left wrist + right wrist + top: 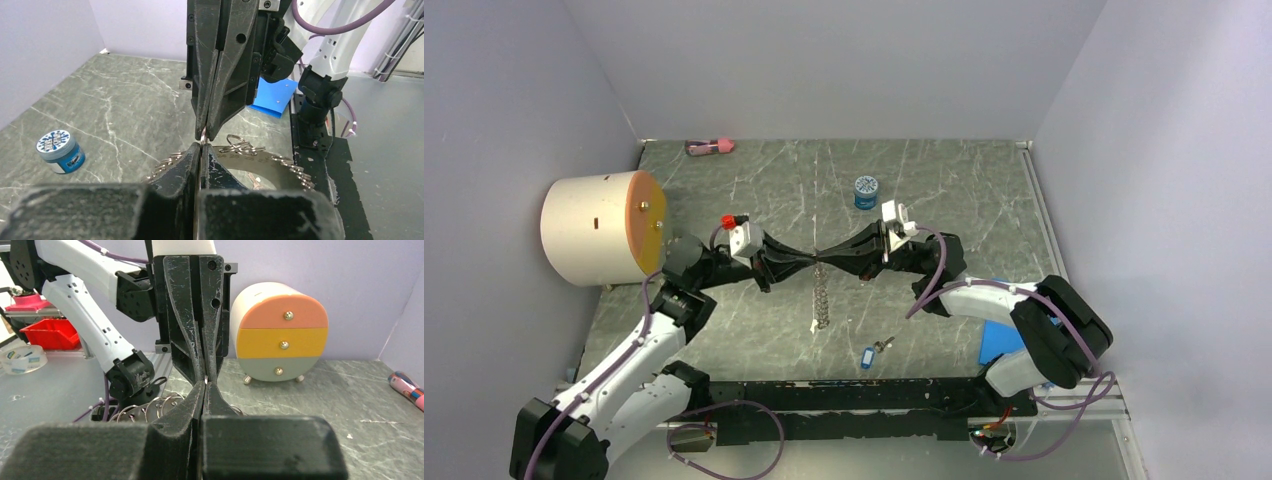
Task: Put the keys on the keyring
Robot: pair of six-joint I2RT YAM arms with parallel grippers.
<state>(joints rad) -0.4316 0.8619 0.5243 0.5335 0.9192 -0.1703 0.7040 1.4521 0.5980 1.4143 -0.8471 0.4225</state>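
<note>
Steadiness matters: my left hand (812, 262) and right hand (831, 259) meet tip to tip at mid-frame, both pinched tight on the keyring (821, 300) dangling below them, so I should part its coil gently, the keys (874, 352) lying apart on the bench (724, 190), lower centre.

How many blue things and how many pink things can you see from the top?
Blue: 3 (round blue jar, small blue-headed metal key, flat blue sheet)
Pink: 1 (pink marker pen)
Total: 4
</note>
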